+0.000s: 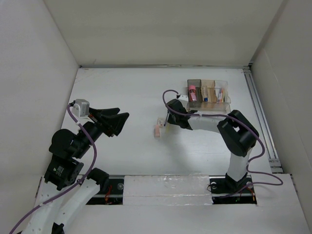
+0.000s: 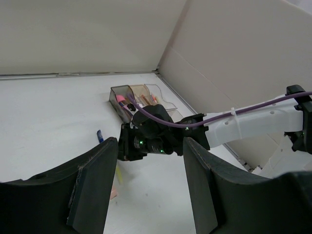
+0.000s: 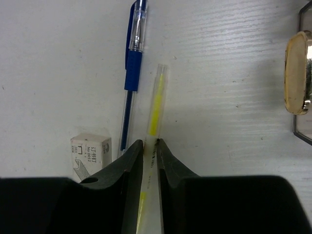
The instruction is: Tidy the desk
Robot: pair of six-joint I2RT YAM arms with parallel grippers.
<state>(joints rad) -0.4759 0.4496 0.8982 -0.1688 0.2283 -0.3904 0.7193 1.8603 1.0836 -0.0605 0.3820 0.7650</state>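
The white desk (image 1: pixel 126 92) holds loose stationery near its middle. In the right wrist view my right gripper (image 3: pixel 150 144) is shut on a clear pen with a yellow core (image 3: pixel 156 97), which lies on or just above the desk. A blue pen (image 3: pixel 132 68) lies just left of it, and a small staple box (image 3: pixel 91 155) is further left. From above, my right gripper (image 1: pixel 169 120) is beside the staple box (image 1: pixel 158 130). My left gripper (image 1: pixel 119 122) is open and empty, raised left of these items; its view (image 2: pixel 151 185) faces the right gripper (image 2: pixel 148 140).
A clear compartmented tray (image 1: pixel 208 95) with several small items stands at the back right, also in the left wrist view (image 2: pixel 139 97). A metal rail (image 1: pixel 261 117) runs along the desk's right edge. White walls enclose three sides.
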